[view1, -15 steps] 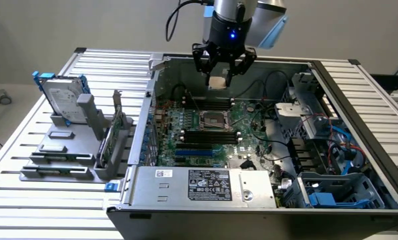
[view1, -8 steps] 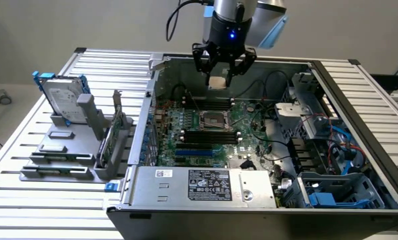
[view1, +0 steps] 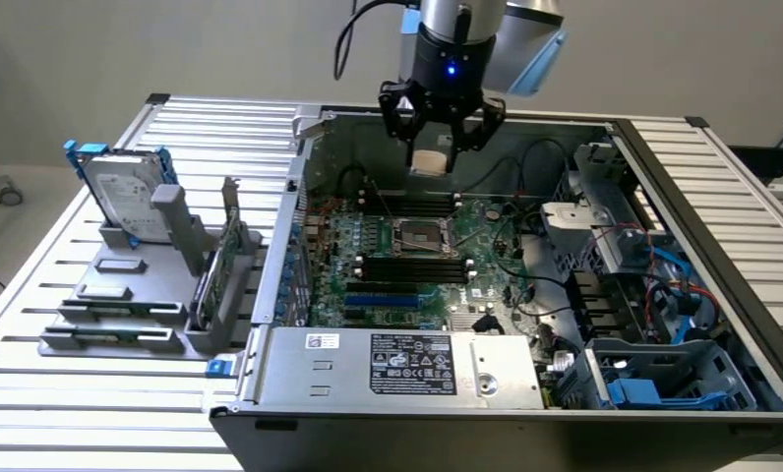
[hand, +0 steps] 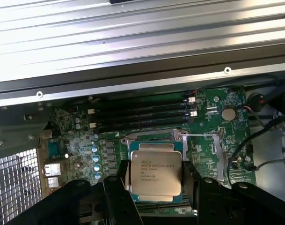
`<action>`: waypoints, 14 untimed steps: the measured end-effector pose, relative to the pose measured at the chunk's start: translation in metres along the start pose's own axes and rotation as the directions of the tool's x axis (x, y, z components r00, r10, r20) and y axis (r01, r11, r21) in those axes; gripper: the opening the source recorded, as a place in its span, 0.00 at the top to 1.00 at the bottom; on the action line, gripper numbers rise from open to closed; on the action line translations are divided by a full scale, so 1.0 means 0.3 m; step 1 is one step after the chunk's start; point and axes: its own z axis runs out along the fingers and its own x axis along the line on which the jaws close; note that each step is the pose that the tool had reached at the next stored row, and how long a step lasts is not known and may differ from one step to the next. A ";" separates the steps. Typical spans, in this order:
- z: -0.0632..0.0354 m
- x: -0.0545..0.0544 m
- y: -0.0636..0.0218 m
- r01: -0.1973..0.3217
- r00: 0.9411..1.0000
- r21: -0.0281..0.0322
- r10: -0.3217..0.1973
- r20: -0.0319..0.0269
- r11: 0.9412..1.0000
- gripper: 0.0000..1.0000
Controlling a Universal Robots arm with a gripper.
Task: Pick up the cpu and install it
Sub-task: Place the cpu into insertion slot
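The dark socket (hand: pixel 154 137), a square metal frame on the green circuit board (hand: pixel 212 140), is mostly covered in the wrist view by the thin, square cpu (hand: pixel 155 174) with its shiny silver metal lid and darker rim. Only the frame's far edge and corners peek out around the chip. The printing on the lid is too fine to read, and the chip's near edge is in view between the black fingers of the tool (hand: pixel 155 183). The tool's matte black fingers (hand: pixel 120 180) press against two opposite sides of the cpu, so the tool is closed on the chip and holding it. From the exterior view the tool (view1: pixel 430 157) hangs from the arm over the far part of the open grey metal computer case (view1: pixel 281 246). There the cpu (view1: pixel 429 160) is a small pale square in the air, well above the board and apart from the socket (view1: pixel 415 234) (whose inside is too small to make out). Long black ribbed memory slots (hand: pixel 142 115) lie beside the socket. The case sits on a ridged silver metal worktop (view1: pixel 90 393).
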 end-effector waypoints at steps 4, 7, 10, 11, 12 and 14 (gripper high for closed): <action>0.001 0.000 0.000 -0.072 0.997 -0.004 0.072 0.007 0.997 0.45; 0.001 0.000 0.000 -0.127 0.992 -0.007 0.127 0.013 0.992 0.45; 0.002 0.000 0.000 -0.180 0.983 -0.010 0.180 0.018 0.984 0.45; 0.002 0.000 0.000 -0.197 0.980 -0.011 0.198 0.019 0.980 0.45; 0.002 0.000 0.000 -0.215 0.976 -0.012 0.215 0.021 0.977 0.45; 0.003 0.000 0.000 -0.251 0.968 -0.015 0.251 0.024 0.968 0.45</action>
